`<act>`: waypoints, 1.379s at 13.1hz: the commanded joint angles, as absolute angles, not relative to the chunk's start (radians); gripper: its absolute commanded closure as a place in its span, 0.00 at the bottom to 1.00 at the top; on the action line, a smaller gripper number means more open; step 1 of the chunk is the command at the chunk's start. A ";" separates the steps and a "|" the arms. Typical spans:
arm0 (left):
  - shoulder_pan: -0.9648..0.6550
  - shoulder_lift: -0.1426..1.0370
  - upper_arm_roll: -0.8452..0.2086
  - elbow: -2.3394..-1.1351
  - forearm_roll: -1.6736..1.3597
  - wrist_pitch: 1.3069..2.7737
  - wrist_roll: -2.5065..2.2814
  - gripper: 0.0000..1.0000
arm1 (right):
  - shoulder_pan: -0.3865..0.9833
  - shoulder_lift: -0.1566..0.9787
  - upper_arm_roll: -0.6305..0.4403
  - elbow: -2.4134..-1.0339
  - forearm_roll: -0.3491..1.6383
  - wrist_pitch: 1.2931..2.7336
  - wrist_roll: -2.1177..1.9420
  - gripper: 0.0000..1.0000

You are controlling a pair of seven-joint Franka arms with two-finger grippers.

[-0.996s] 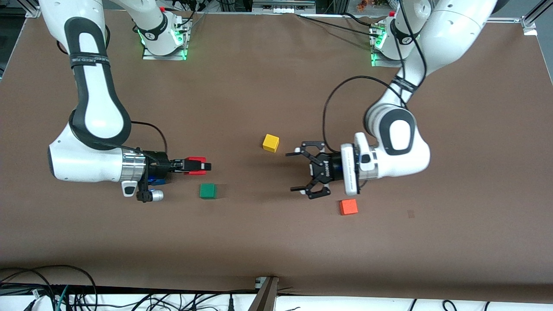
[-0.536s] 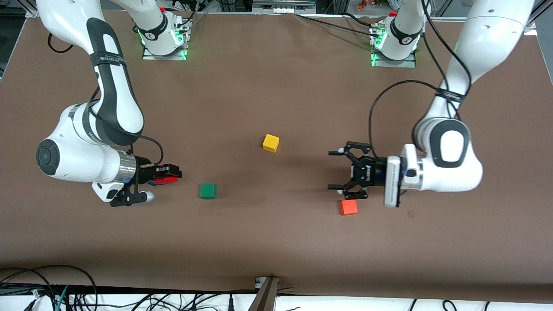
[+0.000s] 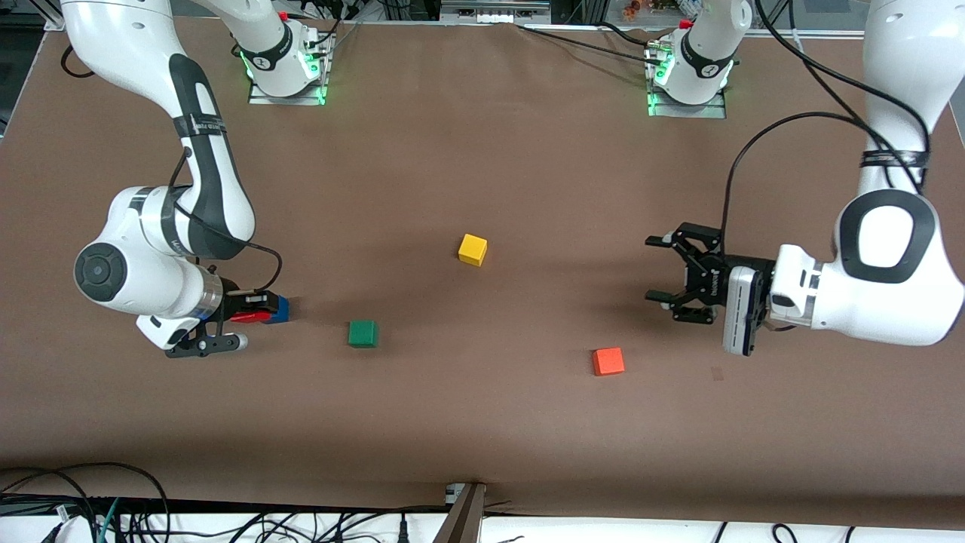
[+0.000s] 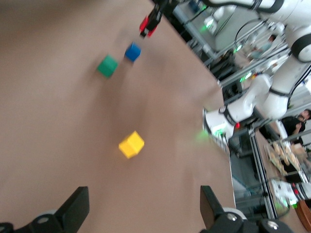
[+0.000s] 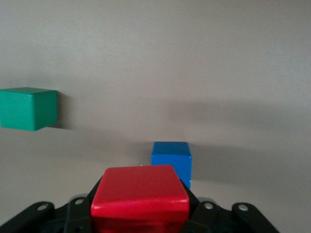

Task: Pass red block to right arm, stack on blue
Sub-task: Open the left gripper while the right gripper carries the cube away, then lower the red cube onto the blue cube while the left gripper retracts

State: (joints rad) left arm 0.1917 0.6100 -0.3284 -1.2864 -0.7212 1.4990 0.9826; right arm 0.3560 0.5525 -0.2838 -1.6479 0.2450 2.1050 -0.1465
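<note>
**Red cube riding in the right hand, almost over the blue one**

The right hand [image 3: 252, 315] is pinching the red block [image 3: 243, 317] between its slim black fingers and is hovering low over the bench [image 3: 482, 422] at the right arm's end, just beside the blue cube [image 3: 280, 309]. In the right wrist view the red block [image 5: 140, 190] is sitting square in the grip, with the blue cube [image 5: 171, 161] just ahead of it and not yet beneath it.

To do this step well, the hand should be centring the red block over the blue top face, edges parallel, before lowering straight down and letting go only on contact.

The red block is looking glossy, pure red, with softly rounded edges.

The left hand [image 3: 673, 280] is drawing back, spread wide and empty, above the orange-red cube's [image 3: 608, 361] part of the bench.
</note>
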 commanded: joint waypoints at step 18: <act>0.042 0.122 -0.120 -1.504 0.112 1.453 0.241 0.00 | 0.390 0.498 -0.282 -1.960 0.201 2.493 -0.147 0.97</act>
State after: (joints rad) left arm 0.1030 0.2706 -0.2371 -1.3147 0.1321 1.3225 0.2487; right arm 0.3865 0.5148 -0.2824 -1.9327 0.2171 2.4653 -0.1509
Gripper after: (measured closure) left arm 0.000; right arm 0.427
